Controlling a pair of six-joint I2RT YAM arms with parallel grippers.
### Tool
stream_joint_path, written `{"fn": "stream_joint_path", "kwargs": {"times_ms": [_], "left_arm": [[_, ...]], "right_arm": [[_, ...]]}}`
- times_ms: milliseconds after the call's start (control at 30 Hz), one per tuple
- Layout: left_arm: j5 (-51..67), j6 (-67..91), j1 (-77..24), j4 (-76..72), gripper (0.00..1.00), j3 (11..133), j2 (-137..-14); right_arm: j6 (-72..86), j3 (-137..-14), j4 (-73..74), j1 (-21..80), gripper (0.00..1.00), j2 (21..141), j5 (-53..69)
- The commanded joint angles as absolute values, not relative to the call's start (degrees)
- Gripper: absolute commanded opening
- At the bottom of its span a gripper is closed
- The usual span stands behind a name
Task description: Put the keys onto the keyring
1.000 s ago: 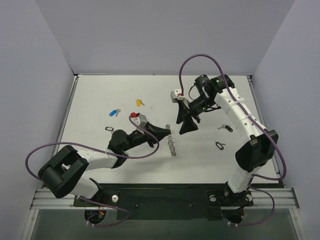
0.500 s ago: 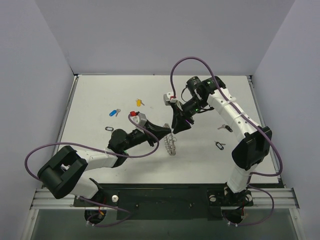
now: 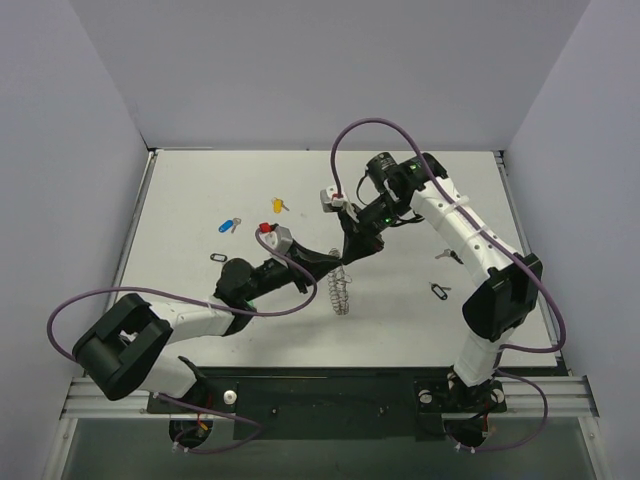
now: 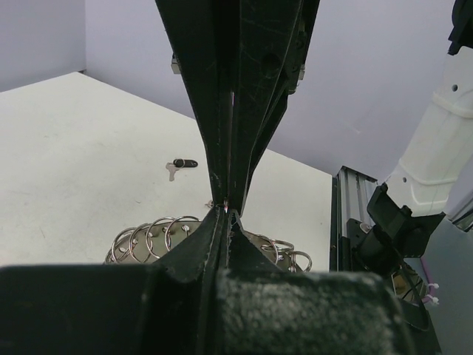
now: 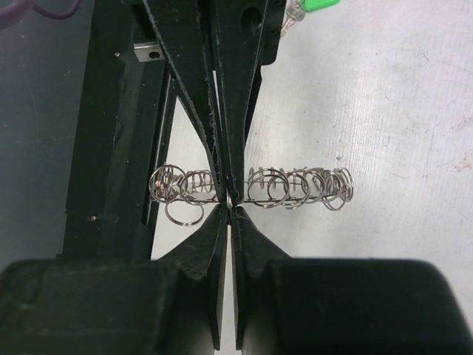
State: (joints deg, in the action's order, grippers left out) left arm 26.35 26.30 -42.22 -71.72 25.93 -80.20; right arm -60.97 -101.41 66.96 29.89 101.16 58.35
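Left gripper (image 3: 334,263) is clamped shut, tip to tip with the right gripper (image 3: 347,254), whose jaws are likewise closed. Both pinch the keyring (image 3: 341,292) at one spot on its coil, near the middle of the table (image 3: 180,190). Lying loose toward the far left corner are a yellow key (image 3: 278,205) and a blue key (image 3: 229,225).

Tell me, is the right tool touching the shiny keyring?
Touching. The right wrist view shows the right tool pinched shut on the keyring, its loops sticking out on either side.

No legible text (in any view)
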Motion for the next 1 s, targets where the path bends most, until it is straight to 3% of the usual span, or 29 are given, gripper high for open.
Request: {"fn": "stream_joint_path", "kwargs": {"times_ms": [0, 33, 100, 200, 333, 467, 767, 967], "left_arm": [[26.8, 24.2, -41.9, -82.2, 0.09, 27.2, -75.3], [27.3, 22.2, -41.8, -79.0, 0.24, 27.2, -74.5], [27.9, 19.2, -41.9, -69.3, 0.37, 27.9, -71.7], [28.0, 13.6, -42.0, -54.8, 0.44, 28.8, -66.6], [29.0, 5.8, -42.0, -40.7, 0.48, 31.4, -63.8], [29.5, 2.5, -42.1, -36.2, 0.52, 33.8, -64.9], [27.8, 1.5, -42.0, -41.2, 0.55, 37.3, -71.1], [27.2, 1.3, -41.9, -44.5, 0.51, 37.5, -73.4]], "right_arm": [[-51.4, -105.8, 67.5, 31.9, 0.00, 101.3, 50.6], [-51.1, -106.4, 68.5, 32.3, 0.00, 101.5, 48.1], [-51.1, -107.9, 71.1, 32.8, 0.00, 102.3, 44.9], [-53.3, -111.3, 75.6, 33.6, 0.00, 103.5, 41.2], [-56.5, -115.6, 83.0, 34.5, 0.00, 105.9, 38.1], [-57.0, -117.7, 85.7, 35.8, 0.00, 107.3, 36.0], [-57.6, -118.2, 86.4, 36.3, 0.00, 107.3, 36.7], [-58.3, -117.7, 86.7, 36.3, 0.00, 107.2, 37.9]]}}
